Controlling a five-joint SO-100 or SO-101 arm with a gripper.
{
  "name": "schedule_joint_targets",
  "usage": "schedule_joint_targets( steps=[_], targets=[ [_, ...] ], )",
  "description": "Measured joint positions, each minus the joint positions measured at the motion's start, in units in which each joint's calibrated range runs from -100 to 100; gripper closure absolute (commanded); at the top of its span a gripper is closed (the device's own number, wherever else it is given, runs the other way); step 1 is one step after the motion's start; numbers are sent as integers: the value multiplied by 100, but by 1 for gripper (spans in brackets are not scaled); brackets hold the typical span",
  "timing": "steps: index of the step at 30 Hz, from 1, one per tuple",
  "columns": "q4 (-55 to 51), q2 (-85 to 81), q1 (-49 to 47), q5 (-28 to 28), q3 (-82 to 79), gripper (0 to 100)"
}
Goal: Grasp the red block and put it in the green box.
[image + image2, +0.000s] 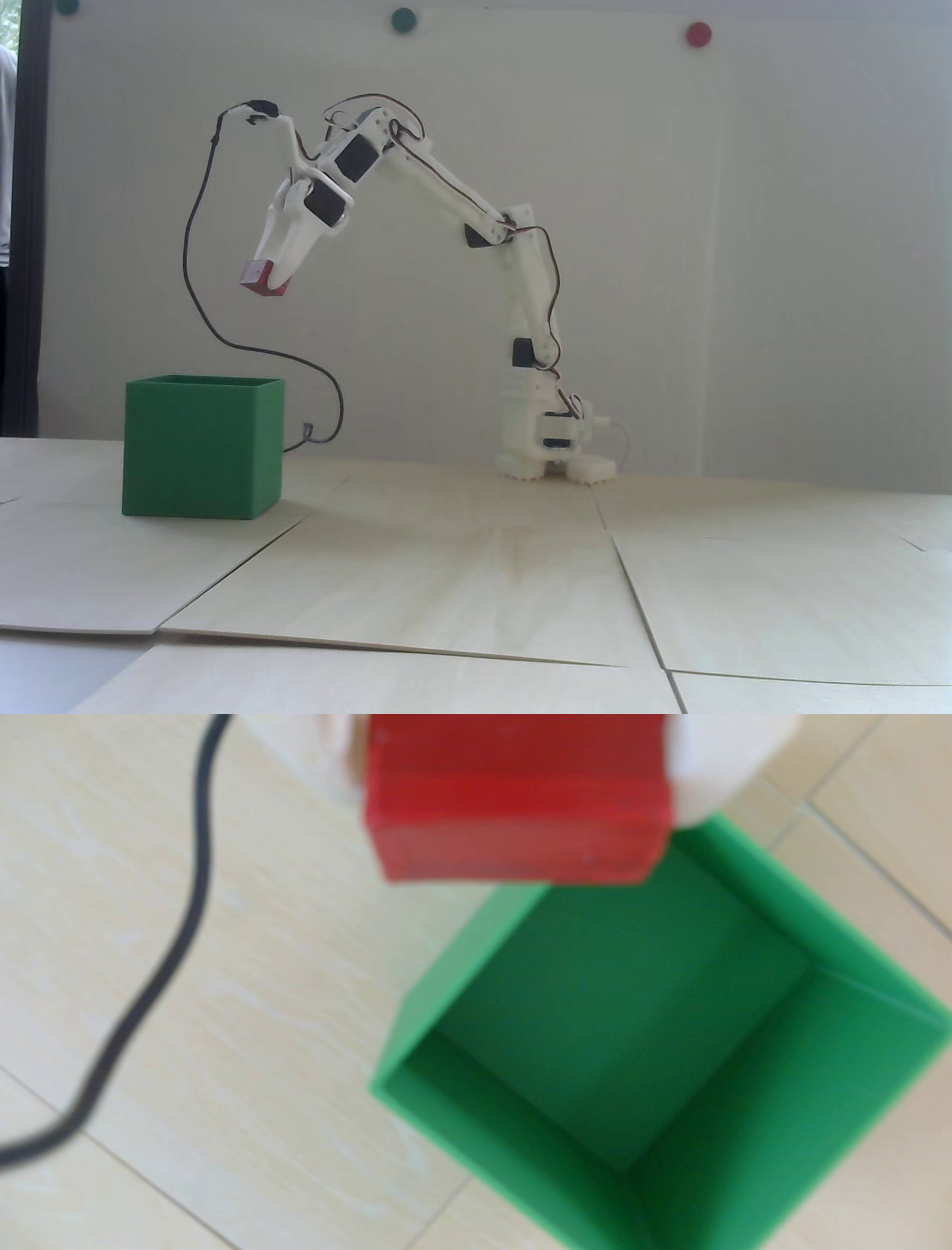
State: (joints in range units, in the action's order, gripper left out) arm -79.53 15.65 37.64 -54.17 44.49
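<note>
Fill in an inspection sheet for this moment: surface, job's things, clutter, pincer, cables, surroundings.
Surface: pale wooden table of jointed panels, bare.
Job's things: small matte red rectangular block held in the air, above and slightly right of the box in the fixed view; cube-shaped green plastic box standing upright on the table, open and empty in the wrist view.
Clutter: nothing seen.
Pincer: white pincer shut on the block, pointing down.
Cables: black cable hanging from the wrist, looping behind the box; thin servo wires along the arm.
Surroundings: white wall with two round green dots and one red dot.
</note>
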Motion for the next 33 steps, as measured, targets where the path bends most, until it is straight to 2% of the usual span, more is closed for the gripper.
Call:
schedule_joint_targets(
  steps=[7, 17, 24, 33],
  targets=[
    [-8, 0, -428, 277, 0, 98],
    [-8, 548, -879, 313, 143, 98],
    [-8, 1262, -856, 313, 1030, 98],
    [-8, 1386, -749, 313, 1298, 98]
  ],
)
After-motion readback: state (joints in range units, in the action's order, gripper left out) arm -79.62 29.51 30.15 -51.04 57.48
